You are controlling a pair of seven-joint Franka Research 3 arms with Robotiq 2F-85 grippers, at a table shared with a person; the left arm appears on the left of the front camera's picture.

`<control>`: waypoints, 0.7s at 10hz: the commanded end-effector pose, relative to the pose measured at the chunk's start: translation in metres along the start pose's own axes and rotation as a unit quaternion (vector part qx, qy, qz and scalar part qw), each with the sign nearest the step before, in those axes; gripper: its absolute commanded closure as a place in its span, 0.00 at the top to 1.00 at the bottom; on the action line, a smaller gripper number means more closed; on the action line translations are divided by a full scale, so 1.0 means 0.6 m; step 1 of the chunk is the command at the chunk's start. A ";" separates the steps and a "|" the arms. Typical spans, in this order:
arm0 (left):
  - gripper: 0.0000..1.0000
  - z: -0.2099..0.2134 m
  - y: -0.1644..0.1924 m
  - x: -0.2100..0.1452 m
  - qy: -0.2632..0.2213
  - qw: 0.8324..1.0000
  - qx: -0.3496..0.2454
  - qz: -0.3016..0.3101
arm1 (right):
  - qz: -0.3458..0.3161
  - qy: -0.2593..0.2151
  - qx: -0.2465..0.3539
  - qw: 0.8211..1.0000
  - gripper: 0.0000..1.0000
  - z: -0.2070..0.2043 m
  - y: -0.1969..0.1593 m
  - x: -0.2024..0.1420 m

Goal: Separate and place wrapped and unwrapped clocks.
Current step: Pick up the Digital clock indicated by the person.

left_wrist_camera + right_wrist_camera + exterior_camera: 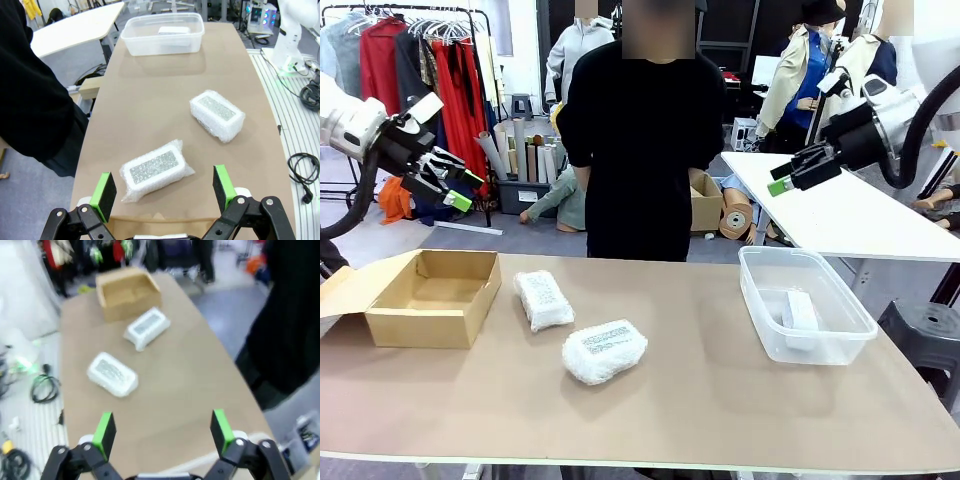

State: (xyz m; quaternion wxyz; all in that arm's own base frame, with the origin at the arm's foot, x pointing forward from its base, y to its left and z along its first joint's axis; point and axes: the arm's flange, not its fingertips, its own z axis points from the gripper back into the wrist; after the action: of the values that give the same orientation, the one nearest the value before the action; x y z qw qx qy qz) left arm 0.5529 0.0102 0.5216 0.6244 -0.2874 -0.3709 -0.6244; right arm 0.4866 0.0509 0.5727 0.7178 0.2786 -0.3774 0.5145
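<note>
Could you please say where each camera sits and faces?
Front: robot's side, facing across the table at the person; left hand and right hand raised.
Left wrist: over the left end, facing the clear tub; left hand open.
Right wrist: over the right end, facing the cardboard box; right hand open.
Shared: both wrist views show the wrapped bundles.

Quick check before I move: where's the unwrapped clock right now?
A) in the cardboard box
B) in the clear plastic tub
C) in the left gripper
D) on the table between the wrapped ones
B: the bare white clock lies inside the clear plastic tub, while the two bubble-wrapped clocks lie out on the table.
</note>
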 end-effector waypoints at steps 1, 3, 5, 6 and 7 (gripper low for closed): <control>1.00 0.002 -0.003 0.001 0.002 1.000 0.000 -0.001 | 0.069 -0.022 0.087 0.994 1.00 -0.019 -0.003 -0.020; 1.00 0.002 -0.003 0.001 0.002 1.000 0.000 -0.001 | 0.092 0.003 0.132 0.987 1.00 -0.043 -0.042 -0.021; 1.00 0.002 -0.003 0.001 0.002 1.000 0.000 -0.001 | 0.109 0.032 0.144 0.983 1.00 -0.070 -0.074 -0.029; 1.00 0.002 -0.003 0.001 0.002 1.000 0.000 -0.001 | 0.125 0.036 0.154 0.979 1.00 -0.086 -0.088 -0.039; 1.00 0.002 -0.003 0.001 0.002 1.000 0.000 -0.001 | 0.126 0.053 0.127 0.982 1.00 -0.099 -0.111 -0.049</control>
State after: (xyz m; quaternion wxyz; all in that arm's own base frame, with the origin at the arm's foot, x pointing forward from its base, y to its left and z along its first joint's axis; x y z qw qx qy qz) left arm 0.5528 0.0101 0.5219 0.6243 -0.2873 -0.3710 -0.6246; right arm 0.5460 0.0639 0.5147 0.6289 0.3154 -0.2968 0.6456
